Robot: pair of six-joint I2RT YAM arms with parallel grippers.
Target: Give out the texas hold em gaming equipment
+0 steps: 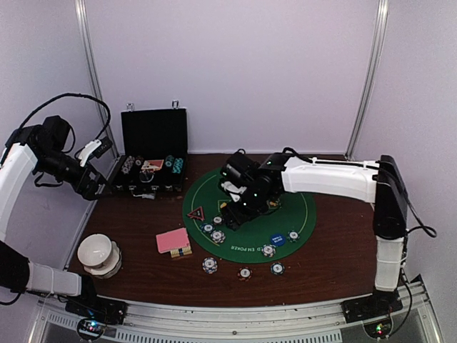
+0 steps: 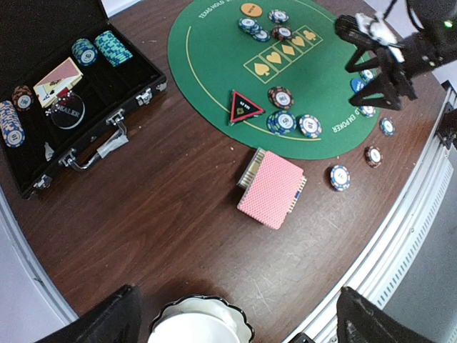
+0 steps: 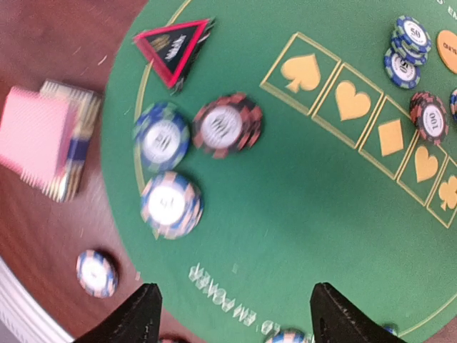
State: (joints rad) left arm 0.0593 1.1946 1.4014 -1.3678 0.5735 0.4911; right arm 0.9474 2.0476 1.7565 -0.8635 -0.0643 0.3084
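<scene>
Over the round green felt mat [image 3: 307, 214], the right claw [image 3: 234, 293] hangs wide open and empty, striped poker chips [image 3: 227, 125] and red triangle marker [image 3: 171, 46] laid out, pink-backed card stack [image 2: 275, 189] on the wooden desk [image 2: 178, 236] seemingly undealt.

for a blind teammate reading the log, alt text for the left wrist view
A round green poker mat holds scattered chips and a red triangle marker; a pink-backed card stack lies on the brown table beside it. An open black case with chips sits at upper left.
</scene>
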